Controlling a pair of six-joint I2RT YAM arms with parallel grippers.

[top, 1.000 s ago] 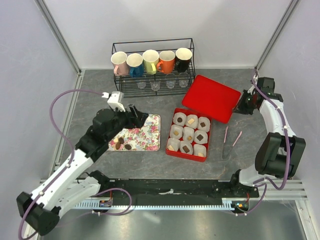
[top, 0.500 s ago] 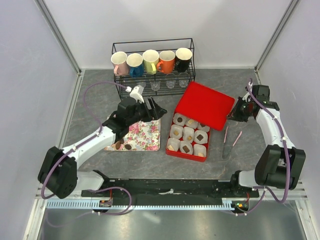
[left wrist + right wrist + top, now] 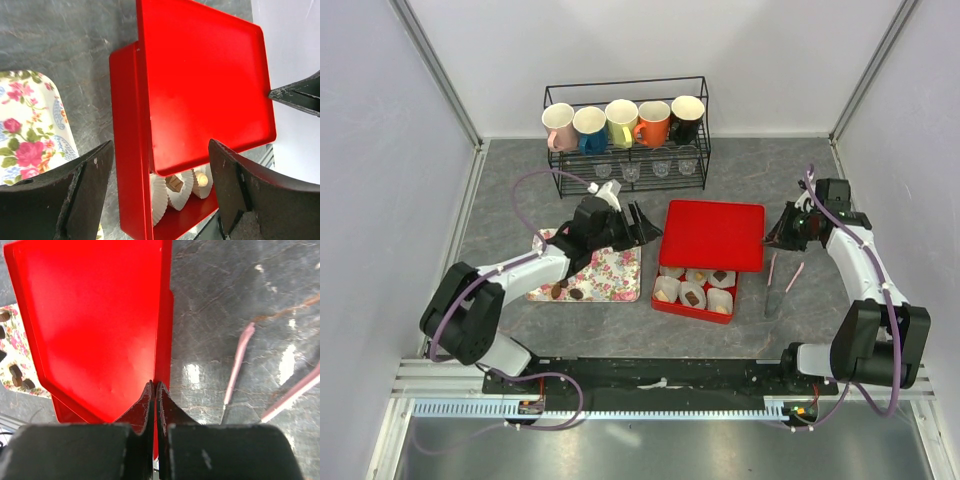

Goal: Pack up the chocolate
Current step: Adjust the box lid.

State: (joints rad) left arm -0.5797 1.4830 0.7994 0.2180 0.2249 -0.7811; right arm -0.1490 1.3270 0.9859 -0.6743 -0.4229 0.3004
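Chocolate [image 3: 692, 296]: bite-sized pieces, one to a white paper cup [image 3: 667, 290], in the front row of the red box [image 3: 658, 305]. The back row is hidden under the red lid [image 3: 713, 235], the middle row only partly. A few dark pieces [image 3: 567, 292] lie loose on the near left corner of the floral tray [image 3: 618, 268], just left of the box.

Handling, as a judgement:
- The pieces look light and stiff, but easily marked, and likely to chip or smear under a hard squeeze.
- Their smooth rounded tops could let a piece slip out of a pinch.
- The best hold is probably low on two opposite sides with light pressure.
- The pink tongs [image 3: 780, 285] on the tabletop right of the box would be gentler.
- The paper cups are flimsy and would crumple if pressed.

Right fingers [image 3: 142, 410]: pressed together on the thin right-hand rim of the lid, holding it over the back part of the box. Whether the lid's far side rests on the box wall cannot be told.

Left fingers [image 3: 80, 190]: spread wide with nothing in them, hovering at the left side of the box. Its left wall and the lid's edge lie in the gap between them. No contact is evident.
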